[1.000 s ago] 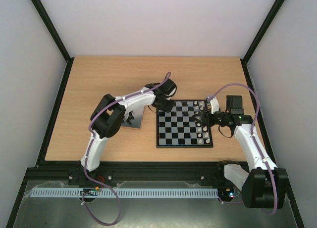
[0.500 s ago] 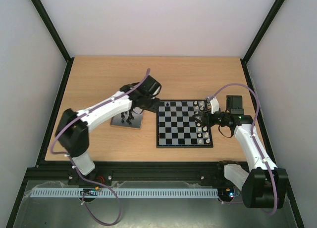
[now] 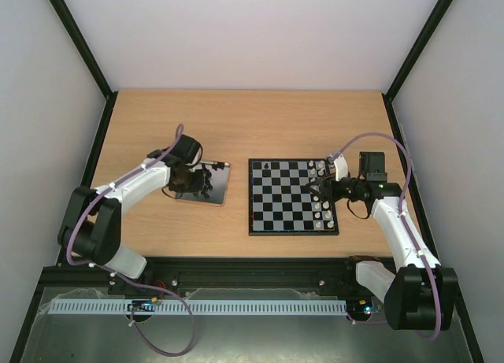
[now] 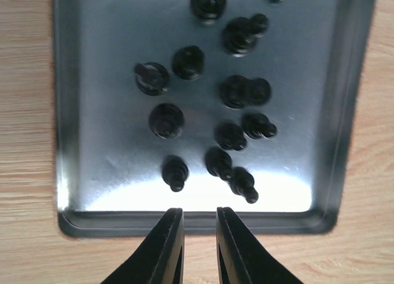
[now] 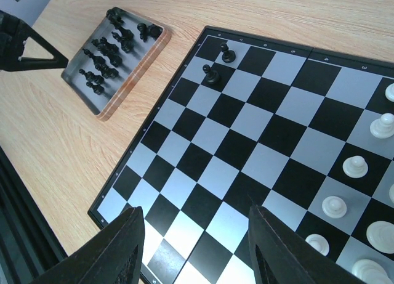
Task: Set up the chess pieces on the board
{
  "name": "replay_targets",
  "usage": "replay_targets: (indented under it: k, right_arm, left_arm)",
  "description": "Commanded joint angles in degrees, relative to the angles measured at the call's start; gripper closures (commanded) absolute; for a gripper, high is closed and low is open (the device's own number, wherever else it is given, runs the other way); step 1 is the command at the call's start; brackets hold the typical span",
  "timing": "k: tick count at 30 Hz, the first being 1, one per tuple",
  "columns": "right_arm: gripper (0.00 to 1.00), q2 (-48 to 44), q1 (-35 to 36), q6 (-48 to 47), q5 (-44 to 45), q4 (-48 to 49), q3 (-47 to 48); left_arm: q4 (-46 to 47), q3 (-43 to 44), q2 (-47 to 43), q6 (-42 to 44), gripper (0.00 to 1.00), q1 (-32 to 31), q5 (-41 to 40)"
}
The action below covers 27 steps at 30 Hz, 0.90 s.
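The board (image 3: 288, 209) lies right of centre and also shows in the right wrist view (image 5: 246, 142). Two black chess pieces (image 5: 212, 74) stand near its far left corner (image 3: 267, 165). Several more black pieces (image 4: 167, 120) lie in the metal tray (image 4: 197, 222). My left gripper (image 4: 198, 213) hovers at the tray's near rim (image 3: 189, 182), its fingers a narrow gap apart with nothing between them. My right gripper (image 5: 194, 213) is wide open and empty above the board's right part (image 3: 315, 191).
White pieces (image 3: 323, 194) stand in two files on the board's right side, also seen in the right wrist view (image 5: 354, 167). The tray (image 3: 221, 191) sits on the wooden table left of the board. Black frame posts edge the table.
My left arm has swung from the board's far left corner back to the tray, leaving a black piece standing on the board. The right arm has not moved.
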Motion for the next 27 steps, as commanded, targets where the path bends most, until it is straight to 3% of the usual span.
replay_targets:
  k: [1, 27]
  right_arm:
    - [0.53, 0.4, 0.3, -0.4, -0.6, -0.8, -0.3]
    - [0.53, 0.1, 0.3, -0.6, -0.1, -0.6, -0.4]
  left_arm:
    - [2.8, -1.1, 0.7, 0.5, 0.82, 3.0, 3.7]
    - [5.9, -2.6, 7.2, -0.3, 0.81, 3.7, -1.4]
